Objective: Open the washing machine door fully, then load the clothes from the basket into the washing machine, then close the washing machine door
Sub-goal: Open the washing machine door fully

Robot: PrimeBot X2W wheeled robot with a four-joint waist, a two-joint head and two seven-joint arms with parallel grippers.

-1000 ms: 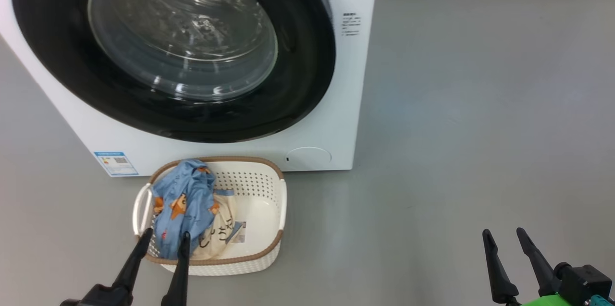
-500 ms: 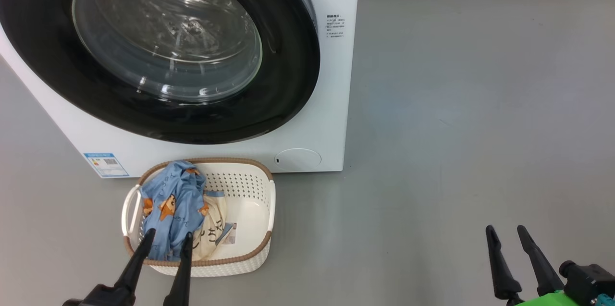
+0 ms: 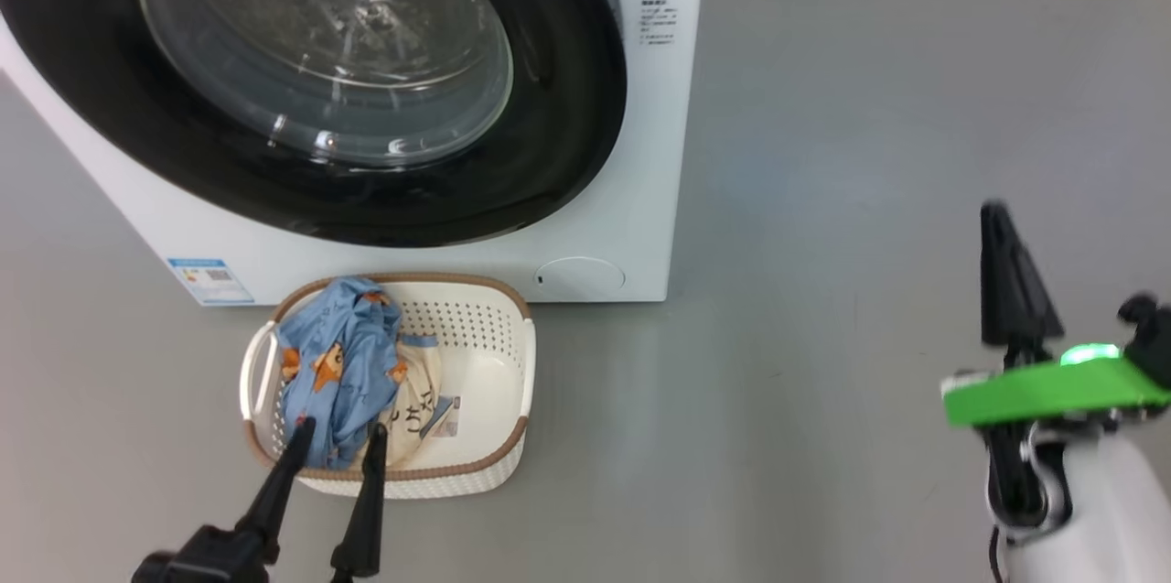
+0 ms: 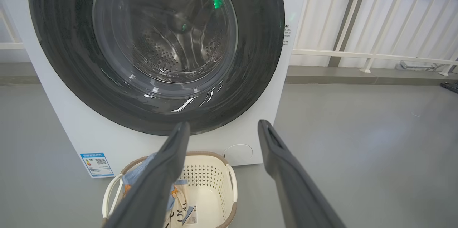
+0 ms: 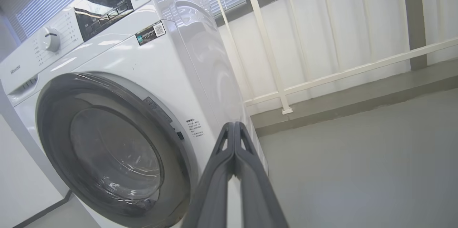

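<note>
Floor: a smooth grey floor (image 3: 869,107) carries the machine and the basket, with a broad bare stretch to the machine's right.
Room: a white railing (image 4: 357,24) of upright bars runs along a pale wall behind the machine, above a low grey kerb.
Washing machine: the white front-loading washing machine (image 3: 659,153) stands on the floor, a dial (image 5: 48,39) and dark control panel (image 5: 103,6) across its top and a small blue label (image 3: 210,280) low on its front.
Door: the washing machine door (image 3: 567,107) stands slightly ajar, and the perforated steel drum shows through its glass bowl.
Basket: the cream perforated basket (image 3: 476,473) with a brown rim rests on the floor just in front of the machine, below the door.
Clothes: a light blue garment (image 3: 334,372) with orange prints is heaped at the basket's left, partly over a cream garment (image 3: 416,409) with black lettering. A sticker (image 3: 445,416) shows on the basket floor beside them.
Left tool: the left tool (image 3: 338,430) hangs over the basket's near rim, its fingers spread apart and holding nothing.
Right tool: the right tool (image 5: 234,127) is raised over bare floor well to the right of the machine, its fingers pressed together with nothing between them.
</note>
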